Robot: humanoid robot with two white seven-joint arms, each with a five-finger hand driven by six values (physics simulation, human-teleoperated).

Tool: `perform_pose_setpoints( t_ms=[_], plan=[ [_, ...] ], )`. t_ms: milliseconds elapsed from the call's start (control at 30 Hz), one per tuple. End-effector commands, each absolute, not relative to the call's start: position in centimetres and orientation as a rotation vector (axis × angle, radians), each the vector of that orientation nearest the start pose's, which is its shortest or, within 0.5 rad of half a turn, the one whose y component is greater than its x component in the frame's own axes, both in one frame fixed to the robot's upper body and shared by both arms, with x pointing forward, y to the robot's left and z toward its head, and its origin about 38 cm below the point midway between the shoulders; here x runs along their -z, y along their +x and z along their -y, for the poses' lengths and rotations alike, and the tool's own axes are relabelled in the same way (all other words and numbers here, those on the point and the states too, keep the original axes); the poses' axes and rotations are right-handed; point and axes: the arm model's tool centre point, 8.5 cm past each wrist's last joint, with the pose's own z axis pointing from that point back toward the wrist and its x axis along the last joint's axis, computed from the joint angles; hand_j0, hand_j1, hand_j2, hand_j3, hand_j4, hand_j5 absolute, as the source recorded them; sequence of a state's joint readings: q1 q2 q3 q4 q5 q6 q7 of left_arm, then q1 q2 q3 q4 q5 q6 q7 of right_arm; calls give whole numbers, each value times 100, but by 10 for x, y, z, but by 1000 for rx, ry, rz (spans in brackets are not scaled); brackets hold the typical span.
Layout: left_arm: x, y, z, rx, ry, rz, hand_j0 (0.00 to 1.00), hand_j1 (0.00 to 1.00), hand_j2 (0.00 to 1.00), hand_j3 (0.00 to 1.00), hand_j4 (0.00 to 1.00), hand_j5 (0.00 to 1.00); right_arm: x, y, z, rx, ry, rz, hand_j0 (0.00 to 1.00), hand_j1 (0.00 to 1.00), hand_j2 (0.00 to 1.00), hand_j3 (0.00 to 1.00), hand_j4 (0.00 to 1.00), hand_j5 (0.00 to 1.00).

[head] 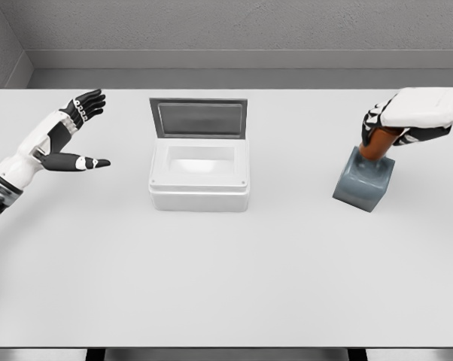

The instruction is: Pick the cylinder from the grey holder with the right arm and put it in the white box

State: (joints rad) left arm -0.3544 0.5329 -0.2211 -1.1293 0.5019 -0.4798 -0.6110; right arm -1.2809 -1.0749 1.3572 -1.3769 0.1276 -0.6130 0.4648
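Cylinder point(375, 144), brown, stands upright in the grey holder point(364, 180) at the right of the table point(226, 286), its top enclosed by the right hand point(392, 124).

Left: the left hand point(74, 135) rests above the table with fingers spread and thumb extended, holding nothing; being well apart from the other objects, it appears idle.

Centre: the white box point(199, 177) sits with its lid point(199, 119) raised at the back, so the cavity faces upward to receive the cylinder.

Right: the right hand's fingers point(375, 124) curl about the cylinder's upper part. The lower part remains seated in the holder, so the lift is judged not yet made.

Surface and room: plain white tabletop, grey textured wall point(226, 26) behind, a pale ledge along its base.
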Motion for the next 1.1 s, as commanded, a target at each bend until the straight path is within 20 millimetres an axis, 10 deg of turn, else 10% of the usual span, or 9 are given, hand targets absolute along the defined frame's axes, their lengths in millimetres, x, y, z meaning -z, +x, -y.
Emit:
perform_pose_setpoints(
  t_ms=[0,1067],
  plan=[
    [-136,432,-359,695,-275,1796,100,100,100,100,100,100,-294,449,351,-2225,-430,1188,43,43,43,43,43,43],
    [-136,434,-359,702,-268,1793,100,100,100,100,100,100,-321,467,253,-2464,-361,1224,40,40,40,40,40,40]
  ],
)
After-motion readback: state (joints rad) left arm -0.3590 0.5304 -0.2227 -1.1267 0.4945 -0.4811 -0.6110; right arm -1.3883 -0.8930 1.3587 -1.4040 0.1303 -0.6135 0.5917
